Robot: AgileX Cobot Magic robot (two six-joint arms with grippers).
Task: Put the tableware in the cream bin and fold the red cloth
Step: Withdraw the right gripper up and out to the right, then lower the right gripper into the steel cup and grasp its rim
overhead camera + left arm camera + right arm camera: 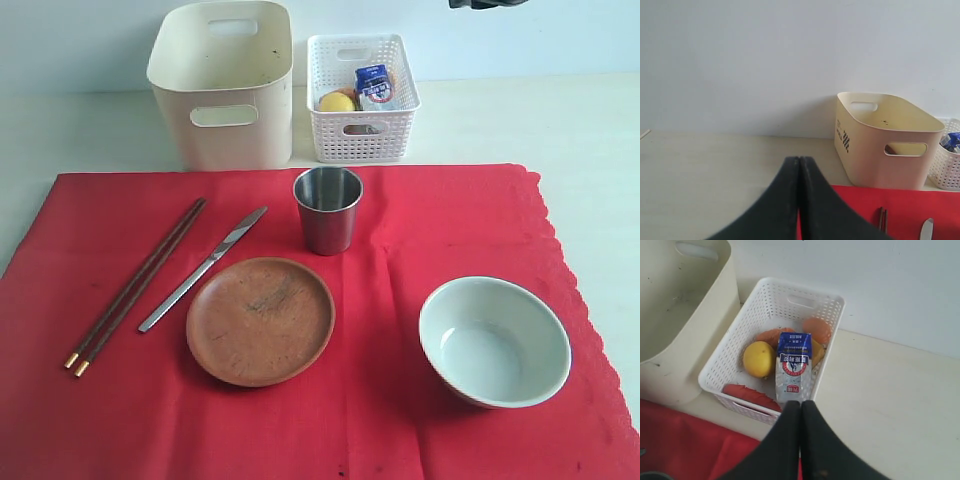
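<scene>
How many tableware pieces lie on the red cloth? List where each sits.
5, counting the chopsticks as one: chopsticks far left, knife beside them, plate centre-front, cup behind the plate, bowl at right. None seems hidden.

knife (926, 229), seemingly, mostly off-frame

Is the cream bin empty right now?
Empty, as far as visible: the cream bin shows bare inner walls and floor, and the cup, plate, bowl, knife and chopsticks all sit on the red cloth.
</scene>
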